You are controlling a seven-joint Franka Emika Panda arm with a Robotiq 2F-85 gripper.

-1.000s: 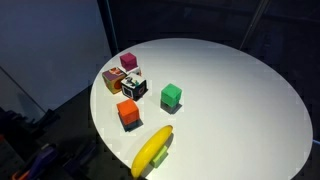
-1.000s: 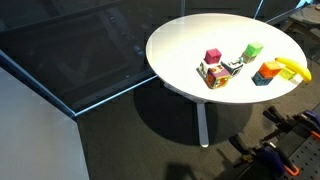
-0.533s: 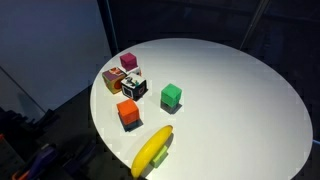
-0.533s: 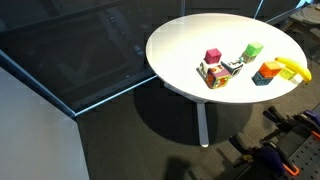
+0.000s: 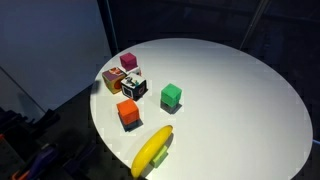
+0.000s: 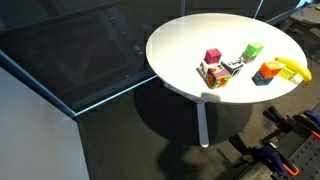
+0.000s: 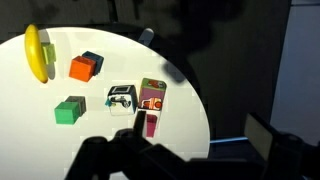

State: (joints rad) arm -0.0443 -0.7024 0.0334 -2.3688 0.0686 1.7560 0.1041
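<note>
Wrist view: the gripper (image 7: pixel 128 152) is a dark shape at six o'clock, and it is released. Nearest it, the magenta cube (image 7: pixel 150 124) sits on a white patterned block. A patterned block (image 7: pixel 152 97) touches the cube at twelve o'clock, and a black-and-white cube (image 7: pixel 121 98) lies at ten.

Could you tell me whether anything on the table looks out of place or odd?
Only the banana: it lies near the edge of the table, seemingly propped on something green. The blocks sit flat and nothing is spilled.
</note>
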